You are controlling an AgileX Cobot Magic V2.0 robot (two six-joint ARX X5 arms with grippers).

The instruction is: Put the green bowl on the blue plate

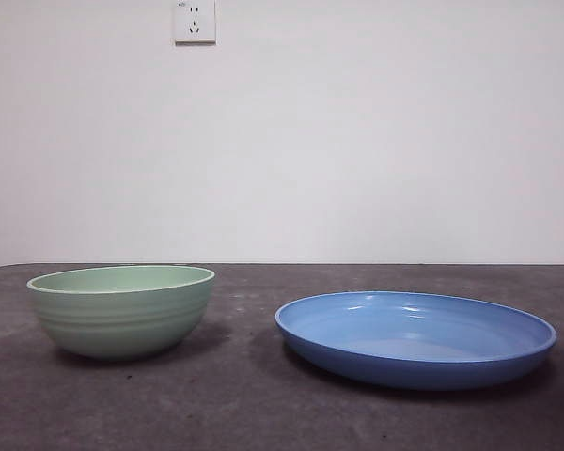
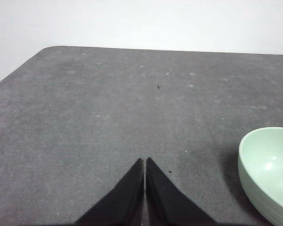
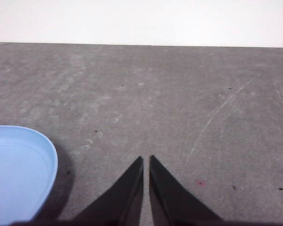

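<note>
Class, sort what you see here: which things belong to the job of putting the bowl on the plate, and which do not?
Belong to the job:
green bowl
blue plate

Not part of it:
wall socket
grey table

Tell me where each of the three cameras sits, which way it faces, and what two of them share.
Front view: low, at table height, looking level across the table at the green bowl, the blue plate and a wall socket; no arm shows.
Left wrist view: on the left arm, looking down over the shut left tool at the table; bowl at the edge.
Right wrist view: on the right arm, over the shut right tool; plate at the edge.
Shared: front and left wrist both show the bowl.
</note>
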